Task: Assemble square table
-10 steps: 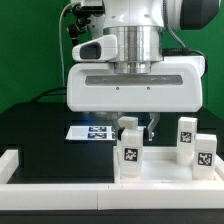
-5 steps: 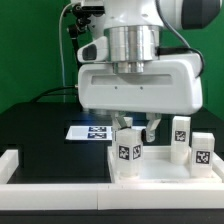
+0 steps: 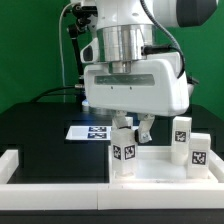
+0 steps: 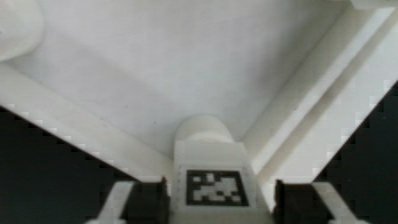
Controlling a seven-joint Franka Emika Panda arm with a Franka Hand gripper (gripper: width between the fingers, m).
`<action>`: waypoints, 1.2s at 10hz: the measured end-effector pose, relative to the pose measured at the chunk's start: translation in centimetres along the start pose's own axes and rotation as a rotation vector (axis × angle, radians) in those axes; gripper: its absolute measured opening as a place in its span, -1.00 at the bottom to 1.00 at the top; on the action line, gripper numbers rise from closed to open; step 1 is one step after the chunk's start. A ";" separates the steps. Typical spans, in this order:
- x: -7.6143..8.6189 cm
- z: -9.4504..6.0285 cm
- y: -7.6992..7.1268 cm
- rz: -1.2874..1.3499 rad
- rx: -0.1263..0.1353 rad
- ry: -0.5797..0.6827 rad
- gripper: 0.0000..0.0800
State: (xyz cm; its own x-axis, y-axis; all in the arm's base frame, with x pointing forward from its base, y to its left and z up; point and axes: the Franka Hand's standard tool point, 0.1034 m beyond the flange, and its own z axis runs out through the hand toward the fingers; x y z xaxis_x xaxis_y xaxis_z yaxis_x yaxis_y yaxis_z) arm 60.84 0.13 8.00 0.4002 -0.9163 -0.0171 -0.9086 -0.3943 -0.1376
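Observation:
The square table top (image 3: 160,172) lies flat at the exterior view's lower right, and its white face fills the wrist view (image 4: 160,70). Four short white legs with tags stand on it: two under my hand (image 3: 123,156), two at the exterior view's right (image 3: 181,136) (image 3: 199,150). My gripper (image 3: 134,128) comes down from above, tilted, with its fingers on either side of the near leg's upper part. In the wrist view that leg (image 4: 215,160) sits between the fingertips (image 4: 304,203) with almost no gap. The fourth leg is partly hidden behind the near leg.
The marker board (image 3: 85,132) lies on the black table behind the top. A long low white rail (image 3: 50,170) runs along the front, with its end rising at the exterior view's left (image 3: 8,157). A green backdrop stands behind.
My hand has turned in place. The leg between the fingers, the other legs and the top have shifted slightly left.

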 end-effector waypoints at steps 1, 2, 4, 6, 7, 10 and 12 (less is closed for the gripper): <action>-0.2 0.0 -0.5 0.196 0.025 0.008 -0.28; -0.8 0.2 -1.0 0.417 0.051 0.001 -0.28; -0.2 0.2 -1.2 0.511 0.087 0.000 -0.28; -0.2 0.2 -1.3 0.477 0.086 0.002 -0.28; -0.3 0.2 -1.3 0.468 0.084 0.003 0.25; -0.7 0.2 -1.4 0.136 0.051 0.046 0.60; -0.6 0.2 -1.4 -0.008 0.047 0.051 0.62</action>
State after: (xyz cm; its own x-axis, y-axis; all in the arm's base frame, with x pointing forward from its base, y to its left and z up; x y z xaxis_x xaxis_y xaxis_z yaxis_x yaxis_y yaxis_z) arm 61.89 1.30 7.96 0.3999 -0.9159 0.0347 -0.8983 -0.3991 -0.1837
